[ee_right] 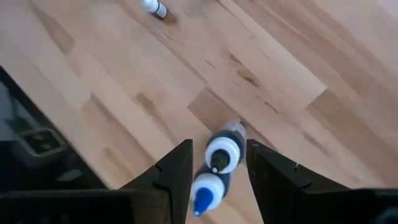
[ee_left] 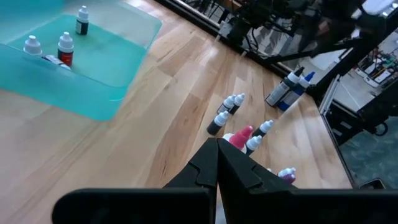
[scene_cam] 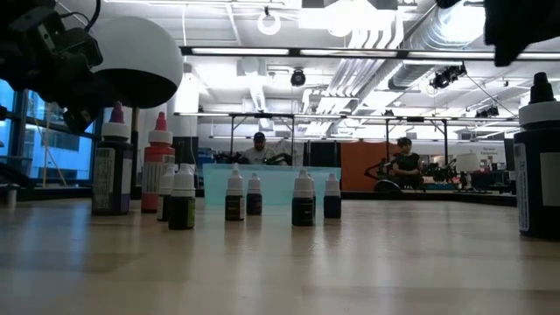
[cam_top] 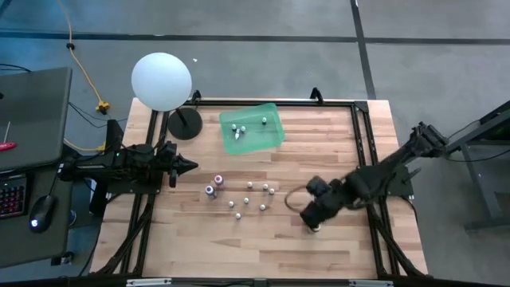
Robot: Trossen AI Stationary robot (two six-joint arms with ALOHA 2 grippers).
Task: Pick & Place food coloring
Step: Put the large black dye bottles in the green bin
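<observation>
Here, a pick is being prepared by the right gripper point(ee_right: 217, 168), which is being held low over the near right part of the table point(cam_top: 335, 247), its fingers spread and grasping nothing. Between them two slightly larger bottles point(ee_right: 219, 163) are being framed, one white-capped, one blue-capped, both standing on the wood. The next move is judged to call for centring on a single bottle, so that its neighbour is not being knocked while the fingers are being brought together. Further in, the scattered food coloring point(cam_top: 249, 197) is standing mid-table: tiny cylindrical bottles with conical whitish caps on pale, grained butcher-block. The left gripper point(cam_top: 190, 166) is waiting at the left, its pointed fingers pressed together and empty. Farthest away, four bottles are resting in the translucent green tray point(cam_top: 271, 135), beside a smooth white globe point(cam_top: 162, 80).
</observation>
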